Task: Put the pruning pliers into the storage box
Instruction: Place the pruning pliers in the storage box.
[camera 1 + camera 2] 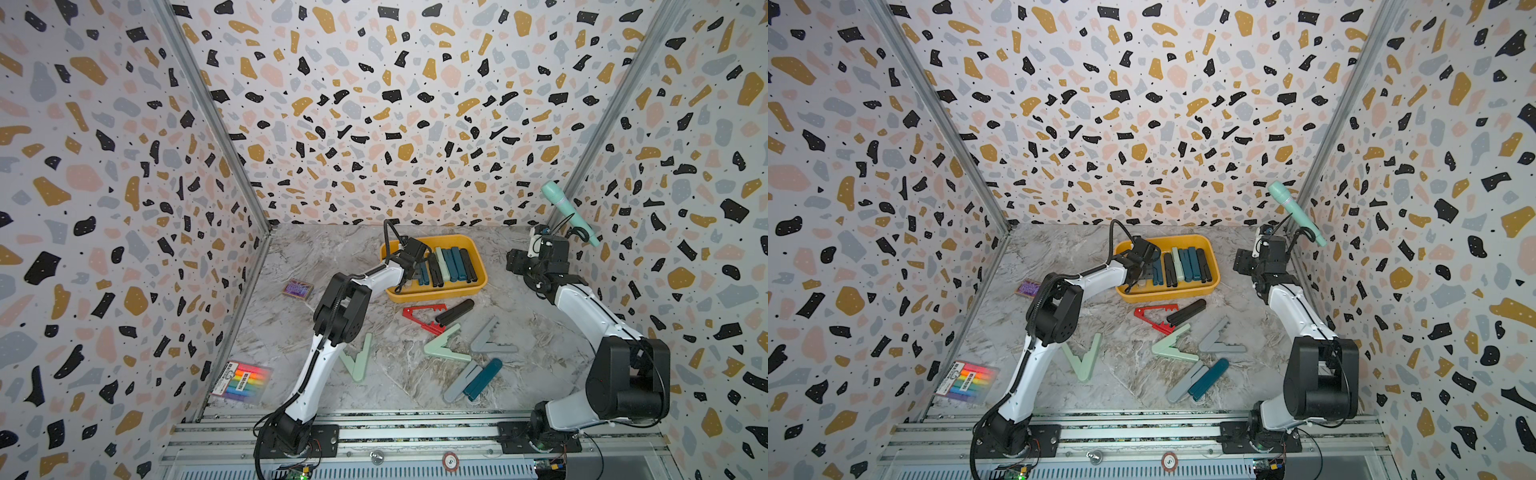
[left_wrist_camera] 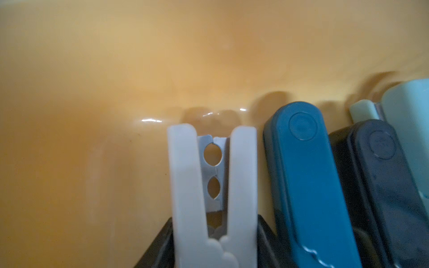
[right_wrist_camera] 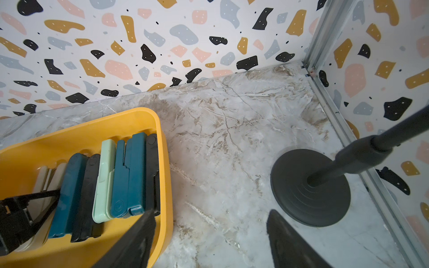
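Observation:
The yellow storage box (image 1: 436, 293) (image 1: 1167, 296) stands at the back of the table and holds a row of teal, black and mint pruning pliers (image 1: 451, 264) (image 3: 130, 171). My left gripper (image 1: 409, 278) (image 2: 214, 219) reaches into the box's left end. Its black jaws lie against both arms of the beige pliers (image 2: 183, 174), which rest on the box floor beside a teal pair (image 2: 308, 176). Red (image 1: 422, 318), black (image 1: 455, 311), mint (image 1: 444, 347) (image 1: 357, 359), grey (image 1: 490, 340) and teal (image 1: 484, 378) pliers lie on the table. My right gripper (image 1: 517, 266) (image 3: 211, 211) hangs open and empty right of the box.
A mint microphone (image 1: 569, 212) leans on a black stand, whose round base (image 3: 311, 185) sits in the back right corner near my right gripper. A purple card box (image 1: 297, 289) and a marker pack (image 1: 241, 382) lie by the left wall.

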